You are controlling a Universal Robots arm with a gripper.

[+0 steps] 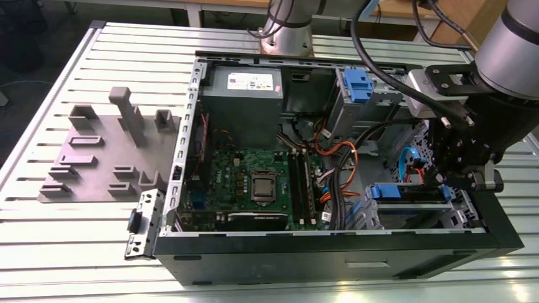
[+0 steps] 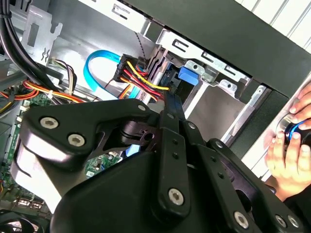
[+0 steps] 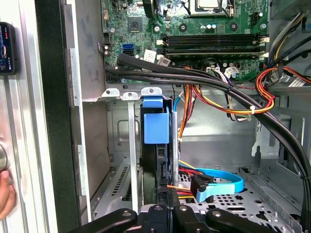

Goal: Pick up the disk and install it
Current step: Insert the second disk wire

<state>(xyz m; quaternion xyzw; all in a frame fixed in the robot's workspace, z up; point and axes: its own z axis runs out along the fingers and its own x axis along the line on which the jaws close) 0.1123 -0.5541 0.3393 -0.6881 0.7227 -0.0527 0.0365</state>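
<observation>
One white-labelled power supply (image 1: 242, 83)

We record a ribbed aluminium worktop of silver slatted profiles (image 1: 101, 57) as the supporting surface; it runs across the exterior view and catches bright overhead light, with glare along its near edge. On it, toward the exterior view's left, lies a flat grey plastic fixture plate with upright blocks (image 1: 101, 161). Beyond the far edge we note a pale wooden bench with a light tabletop (image 1: 227, 5) and dark floor (image 1: 34, 82) at the far left corner.
</observation>
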